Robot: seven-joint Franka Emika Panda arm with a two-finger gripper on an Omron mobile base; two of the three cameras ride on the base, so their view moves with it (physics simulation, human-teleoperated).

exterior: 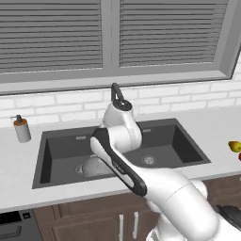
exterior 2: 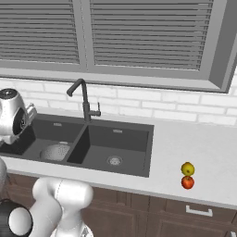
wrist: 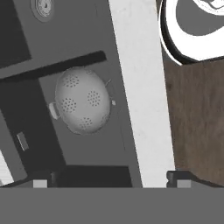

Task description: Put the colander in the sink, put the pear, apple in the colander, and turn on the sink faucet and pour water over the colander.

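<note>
Currently, step in hand: colander placement looks finished; fruit transfer not yet begun.
Colander (wrist: 82, 100): sits in the left basin of the sink (exterior 2: 139, 152), upside down, rim handles visible in the hand view; in the right base view it lies at about 9 o'clock from the central divider.
Gripper (wrist: 109, 181): two dark tips stand far apart at the bottom of the hand view, jaws wide, nothing between them and nothing touched; it hangs above the basin with the colander at roughly 11 o'clock of the tips.
Pear (exterior 2: 187, 168): on the counter well to the right of the sink, touching or just beside the apple (exterior 2: 187, 182), which lies at 6 o'clock from it.
Sink faucet (exterior 2: 84, 99): behind the divider, spout bent toward the left basin; lever position is probably off, though too small to judge, and no water is seen.
Next move, as a judgement: swing the arm toward 3 o'clock across the counter, descend over one fruit, close on it without nudging its neighbour.
</note>
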